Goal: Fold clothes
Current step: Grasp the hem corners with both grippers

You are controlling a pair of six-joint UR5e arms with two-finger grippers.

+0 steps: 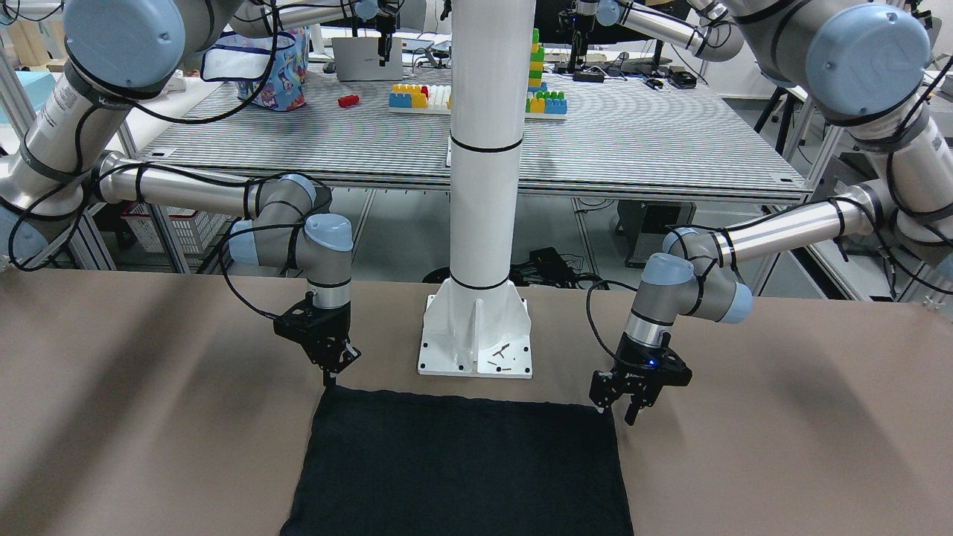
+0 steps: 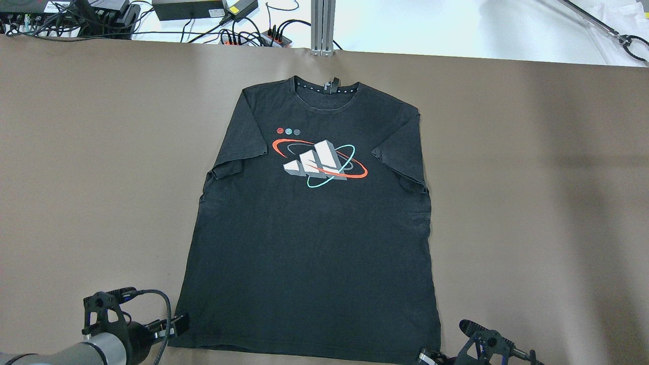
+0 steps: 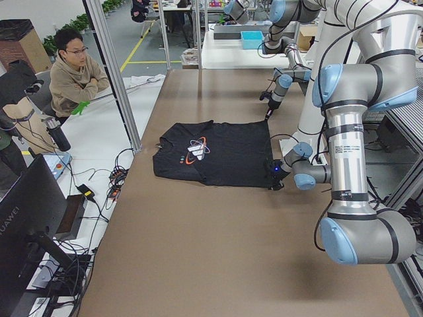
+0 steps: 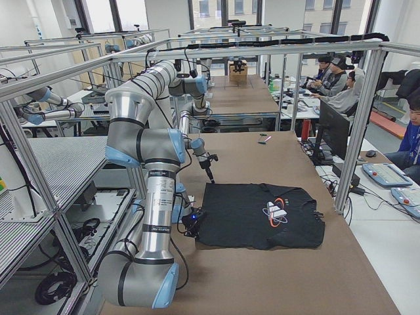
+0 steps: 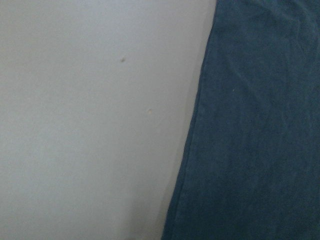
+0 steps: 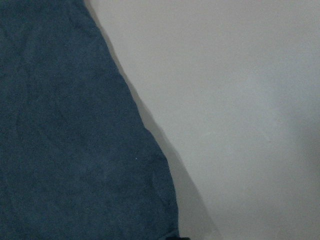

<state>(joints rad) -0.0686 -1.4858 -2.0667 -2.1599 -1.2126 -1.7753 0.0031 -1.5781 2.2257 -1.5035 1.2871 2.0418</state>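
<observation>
I am holding my left hand (image 1: 616, 412) low over the bench (image 2: 532, 203), its fingers parted and nothing between them. Just inboard of it the nearest hem corner of the clothes is lying: a black T-shirt (image 2: 309, 238) with a printed chest. One finger is standing at that corner, but I cannot tell whether it is touching cloth. My right hand (image 1: 329, 380) is pointing down at the opposite hem corner. It is showing edge-on, and it is clenched. Beyond both hands the shirt is lying flat, print up, sleeves folded in, collar at the far end.

Judgement: folding is begun with the sleeves, and I am setting up the hem grasp. The next move is calling for both hands pinching the hem corners through both layers and lifting evenly toward the collar.
</observation>
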